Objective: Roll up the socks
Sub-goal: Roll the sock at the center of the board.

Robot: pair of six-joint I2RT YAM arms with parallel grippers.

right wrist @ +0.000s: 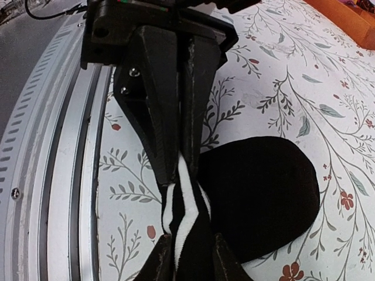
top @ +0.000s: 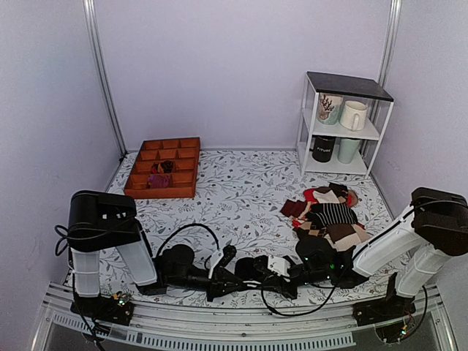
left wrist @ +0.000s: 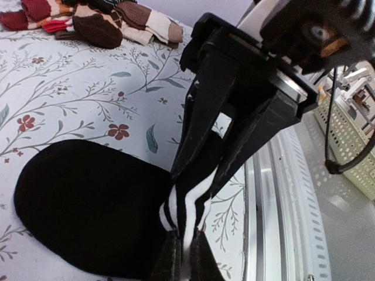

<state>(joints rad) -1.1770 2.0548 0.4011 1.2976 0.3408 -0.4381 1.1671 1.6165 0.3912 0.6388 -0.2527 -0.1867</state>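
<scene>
The black socks [left wrist: 88, 205] lie flat on the floral tablecloth close to the table's front edge, their white-striped cuff bunched and lifted. My left gripper [left wrist: 183, 252] is shut on that cuff from one side. From the opposite side my right gripper [right wrist: 188, 254] is closed on the same striped cuff, the sock body [right wrist: 258, 187] spreading out to its right. The two grippers meet tip to tip over the cuff; in the top view they join near the socks [top: 247, 268], which show there only as a dark patch.
A heap of mixed socks [top: 329, 216] lies at the right. An orange compartment tray [top: 164, 167] sits at the back left, and a white shelf with mugs [top: 344, 124] at the back right. The metal rail [left wrist: 281, 222] runs right beside the cuff.
</scene>
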